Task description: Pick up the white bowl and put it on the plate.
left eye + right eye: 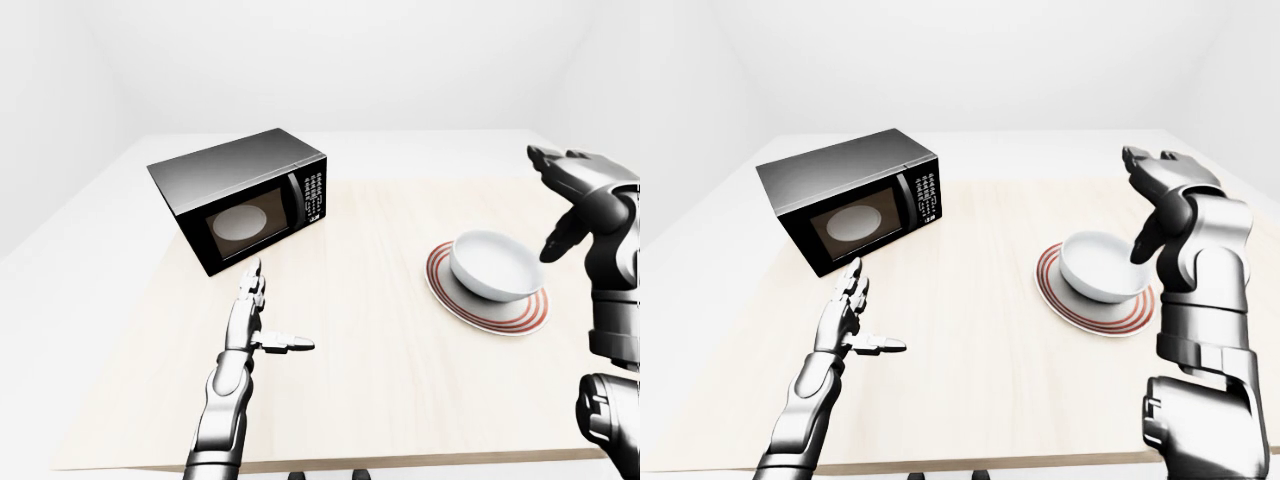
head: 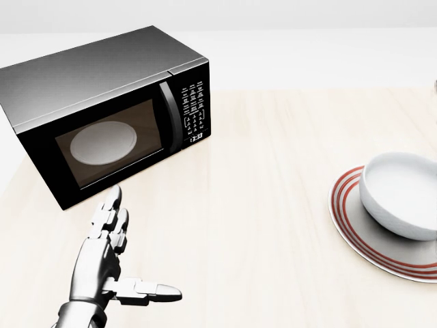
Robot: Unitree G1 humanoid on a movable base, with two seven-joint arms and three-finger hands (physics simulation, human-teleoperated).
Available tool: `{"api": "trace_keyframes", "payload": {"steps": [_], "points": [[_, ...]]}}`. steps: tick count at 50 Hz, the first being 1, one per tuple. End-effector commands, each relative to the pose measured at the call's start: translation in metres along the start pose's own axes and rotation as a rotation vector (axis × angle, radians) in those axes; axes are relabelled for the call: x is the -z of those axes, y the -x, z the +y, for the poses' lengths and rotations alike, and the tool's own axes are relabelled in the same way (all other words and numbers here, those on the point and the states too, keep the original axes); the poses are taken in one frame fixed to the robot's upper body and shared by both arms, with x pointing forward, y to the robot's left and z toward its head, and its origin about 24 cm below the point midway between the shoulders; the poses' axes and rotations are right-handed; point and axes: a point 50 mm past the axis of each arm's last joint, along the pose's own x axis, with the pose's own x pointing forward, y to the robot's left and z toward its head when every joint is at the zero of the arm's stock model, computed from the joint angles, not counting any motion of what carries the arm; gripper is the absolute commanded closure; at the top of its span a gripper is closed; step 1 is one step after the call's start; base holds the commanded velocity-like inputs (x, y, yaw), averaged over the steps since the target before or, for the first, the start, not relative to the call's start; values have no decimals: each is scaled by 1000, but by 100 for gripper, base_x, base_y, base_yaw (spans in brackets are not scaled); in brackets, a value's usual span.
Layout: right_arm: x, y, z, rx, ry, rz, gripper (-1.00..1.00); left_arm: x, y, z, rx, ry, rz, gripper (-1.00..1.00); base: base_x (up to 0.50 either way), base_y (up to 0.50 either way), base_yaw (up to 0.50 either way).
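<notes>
the white bowl (image 1: 495,264) sits upright on the plate (image 1: 487,305), a white plate ringed with red stripes, and nothing grips it. the bowl rests toward the upper part of the plate in the left-eye view, so more striped rim shows below and to its right. in the head view the bowl lies at the right edge, cut off by the frame, with the plate's rings showing to its left.

the right hand (image 1: 1162,200) is raised above and just to the right of the bowl, clear of it, with its fingers spread apart and nothing between them; the thumb points down toward the bowl's rim without touching it. the silver forearm drops from that hand to the bottom right of the right-eye view.

the left hand (image 2: 110,258) lies well to the left of the bowl, low over the table (image 2: 273,225), palm flat, fingers straight and pointing up the view, thumb stuck out to the right. it is empty.

just beyond the left hand's fingertips, toward the top of the head view, stands a black microwave (image 2: 109,113), its door closed, a pale round turntable showing through the window and a keypad on its right side. the microwave stands on the light wooden table, well apart from the plate.
</notes>
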Motion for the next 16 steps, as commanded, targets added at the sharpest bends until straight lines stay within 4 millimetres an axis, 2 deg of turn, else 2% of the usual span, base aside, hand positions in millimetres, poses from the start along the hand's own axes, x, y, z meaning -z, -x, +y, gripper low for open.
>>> {"api": "trace_keyframes", "payload": {"steps": [1,3,10,14,16], "points": [[-17,47,-108,406,17,-53,-100,-1,0,0,0,1,-1,-100,0,0,0],[-18,53,-126,451,-6,-69,-100,-1,0,0,0,1,0,-100,0,0,0],[-25,71,-164,558,-48,-116,-100,0,0,1,-1,2,0,-100,0,0,0],[-35,92,-192,655,-107,-206,-100,0,-1,1,-1,1,1,-100,0,0,0],[-40,114,-213,748,-130,-260,-100,-1,0,0,-1,1,0,-100,0,0,0]]}}
